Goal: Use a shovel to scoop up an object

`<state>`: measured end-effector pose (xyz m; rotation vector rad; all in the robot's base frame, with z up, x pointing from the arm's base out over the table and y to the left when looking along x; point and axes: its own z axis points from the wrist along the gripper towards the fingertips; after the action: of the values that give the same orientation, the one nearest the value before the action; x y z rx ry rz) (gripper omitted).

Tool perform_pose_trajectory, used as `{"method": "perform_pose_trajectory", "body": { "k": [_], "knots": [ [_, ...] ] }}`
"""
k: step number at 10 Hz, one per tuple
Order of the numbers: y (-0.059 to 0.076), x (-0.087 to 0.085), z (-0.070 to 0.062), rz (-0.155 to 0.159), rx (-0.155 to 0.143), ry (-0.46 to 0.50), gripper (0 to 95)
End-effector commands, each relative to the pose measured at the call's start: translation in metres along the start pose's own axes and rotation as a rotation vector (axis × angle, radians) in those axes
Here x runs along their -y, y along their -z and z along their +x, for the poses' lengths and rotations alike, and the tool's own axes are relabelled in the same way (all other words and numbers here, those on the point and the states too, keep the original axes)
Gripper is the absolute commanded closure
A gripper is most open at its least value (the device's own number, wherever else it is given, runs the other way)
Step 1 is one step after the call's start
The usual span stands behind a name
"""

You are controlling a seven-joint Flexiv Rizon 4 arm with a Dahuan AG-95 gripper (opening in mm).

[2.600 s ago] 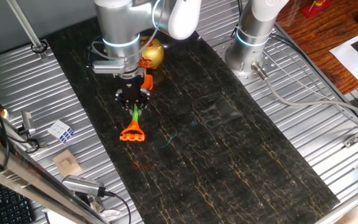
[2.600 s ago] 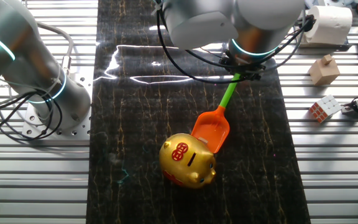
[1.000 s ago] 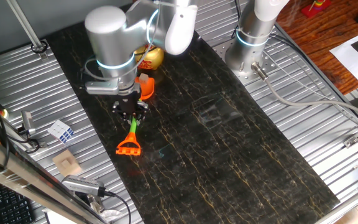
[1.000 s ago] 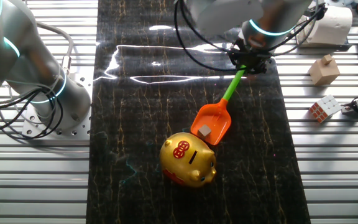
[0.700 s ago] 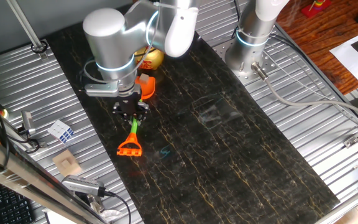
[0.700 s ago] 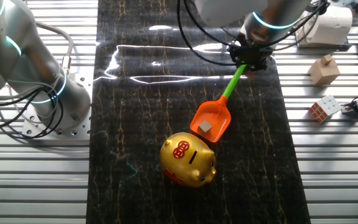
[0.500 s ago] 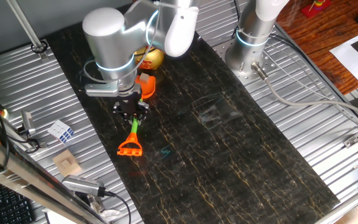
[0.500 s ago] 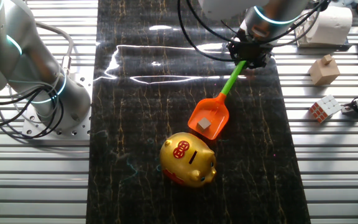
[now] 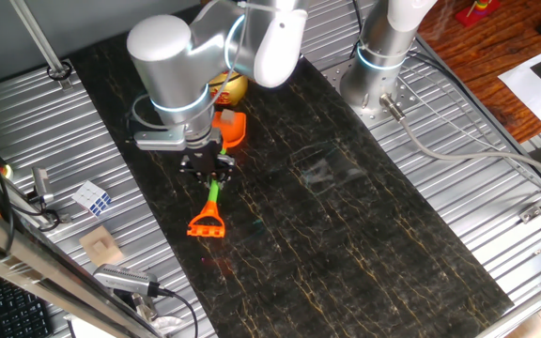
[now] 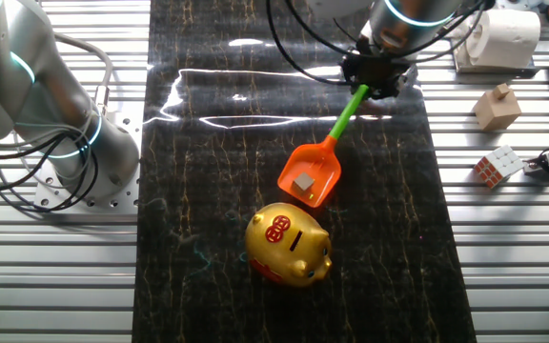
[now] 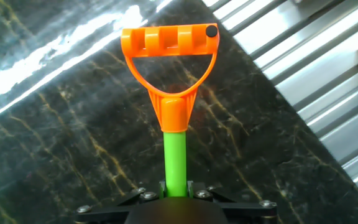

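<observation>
Dark marbled matting covers the middle of the ribbed metal table [image 9: 496,188]. From one fixed view, the arm bends down over the mat, wrist pointing straight down, and the gripper [image 9: 208,169] clamps its jaws on the green shaft of the shovel [image 9: 210,201]. Its long axis runs from the orange blade beside the arm's wrist down to the D-handle nearer the camera. The object [image 9: 234,87], gold and shiny, peeks out behind the arm, just beyond the blade.

From the other fixed view, the gripper [image 10: 376,73] grips the shaft near its upper end, jaws closed on it. The shovel [image 10: 327,145] slants away from the gripper towards the object [image 10: 289,244], blade end nearest it; blade and object look close, though whether they touch is unclear. A small grey cube [image 10: 303,183] sits in the blade.

From the hand view, the shovel [image 11: 174,146] runs straight up out of the jaws, which press the shaft from both sides, handle end farthest from the gripper above the mat.
</observation>
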<state>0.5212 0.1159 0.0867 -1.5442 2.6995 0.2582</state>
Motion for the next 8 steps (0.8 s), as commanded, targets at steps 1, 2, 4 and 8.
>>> {"method": "perform_pose_trajectory", "body": {
  "k": [1, 2, 4, 8],
  "knots": [
    [0.003, -0.011, 0.0, -0.008, -0.018, 0.002, 95.0],
    [0.002, -0.018, 0.001, -0.007, -0.021, -0.002, 95.0],
    [-0.001, -0.03, 0.003, -0.006, -0.023, -0.006, 95.0],
    [-0.007, -0.049, 0.009, -0.012, -0.029, 0.002, 95.0]
  ]
}}
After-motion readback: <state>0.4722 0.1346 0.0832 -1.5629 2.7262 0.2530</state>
